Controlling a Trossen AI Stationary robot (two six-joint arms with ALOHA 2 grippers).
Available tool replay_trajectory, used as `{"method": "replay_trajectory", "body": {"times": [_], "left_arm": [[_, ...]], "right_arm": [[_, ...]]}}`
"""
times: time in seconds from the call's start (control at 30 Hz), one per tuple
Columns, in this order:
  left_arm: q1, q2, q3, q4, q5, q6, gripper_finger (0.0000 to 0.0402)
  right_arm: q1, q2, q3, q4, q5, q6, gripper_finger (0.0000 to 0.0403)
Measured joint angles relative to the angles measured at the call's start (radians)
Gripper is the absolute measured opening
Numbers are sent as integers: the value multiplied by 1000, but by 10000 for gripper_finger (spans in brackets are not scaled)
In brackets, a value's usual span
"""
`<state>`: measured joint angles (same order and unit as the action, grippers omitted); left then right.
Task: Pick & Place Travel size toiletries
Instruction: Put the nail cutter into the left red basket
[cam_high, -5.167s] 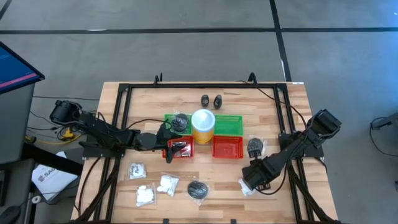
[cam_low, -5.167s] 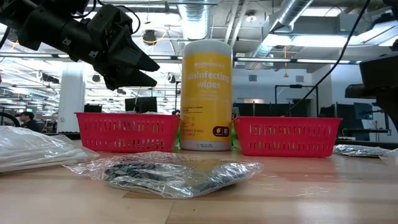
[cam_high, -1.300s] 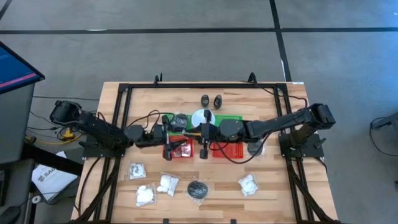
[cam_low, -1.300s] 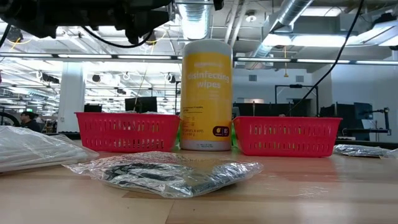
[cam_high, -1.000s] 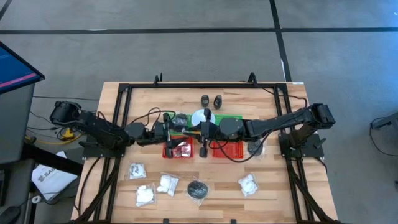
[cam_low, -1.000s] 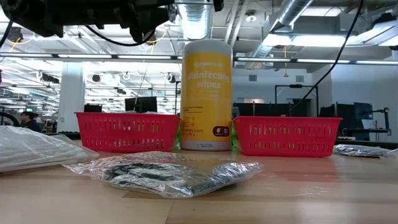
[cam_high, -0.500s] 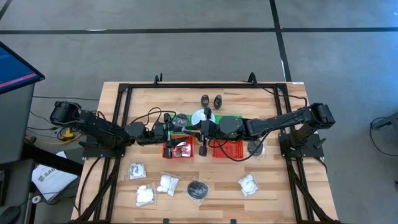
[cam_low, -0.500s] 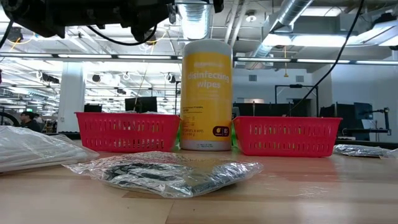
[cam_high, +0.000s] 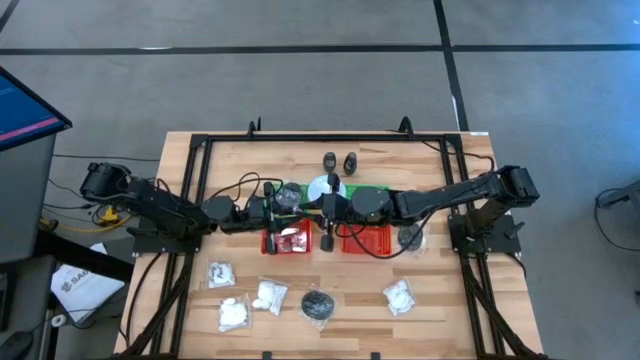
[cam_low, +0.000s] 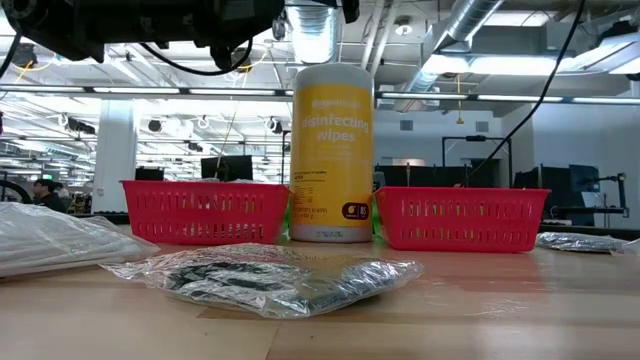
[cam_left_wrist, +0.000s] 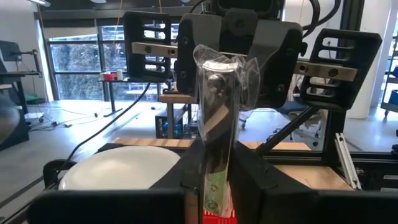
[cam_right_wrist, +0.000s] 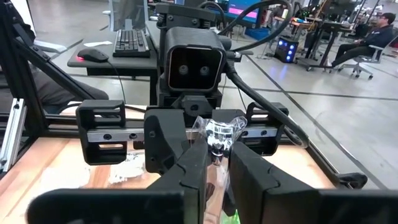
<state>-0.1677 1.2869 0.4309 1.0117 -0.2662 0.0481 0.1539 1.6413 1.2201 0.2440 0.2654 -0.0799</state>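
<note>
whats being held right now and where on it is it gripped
A clear-wrapped toiletry, held in mid-air by both claws at once: the left claw pinches one end, and the right claw appears to pinch the opposite end.

Two trays (cam_high: 287, 241) flank the cylinder (cam_low: 331, 150), packets (cam_high: 233, 313) in front.

Qty on table: white packets (cam_high: 220, 272) (cam_high: 233, 313) (cam_high: 270, 295) (cam_high: 400, 296) x4; black bottles (cam_high: 329, 160) (cam_high: 349, 161) x2; dark pads (cam_high: 318, 304) (cam_high: 408, 237) x2; red trays (cam_high: 287, 246) (cam_high: 368, 247) x2; green trays (cam_high: 272, 188) (cam_high: 380, 189) x2; yellow cyl. (cam_low: 332, 150) x1.
</note>
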Motion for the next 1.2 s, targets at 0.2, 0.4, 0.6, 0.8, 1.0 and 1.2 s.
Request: {"method": "replay_trajectory", "body": {"times": [0.2, 0.4, 0.6, 0.8, 1.0, 1.2], "left_arm": [[-13, -3, 0, -45, -5, -31, 35], [-40, -5, 0, -137, -67, -63, 35], [-44, -7, 2, -185, -83, -107, 35], [-54, -7, 2, -222, -86, -135, 35], [-70, -24, -4, -277, -92, -140, 35], [-95, -91, -3, -422, -128, -192, 35]], "right_arm": [[0, 0, 0, -39, -4, -22, 50], [-2, 3, -1, -104, -7, -23, 51], [-6, 3, -2, -128, -9, -24, 51], [-6, 3, -2, -162, -8, -27, 53], [-7, -4, -1, -156, 4, -55, 89], [-6, -8, -1, -166, 5, -54, 148]]}}
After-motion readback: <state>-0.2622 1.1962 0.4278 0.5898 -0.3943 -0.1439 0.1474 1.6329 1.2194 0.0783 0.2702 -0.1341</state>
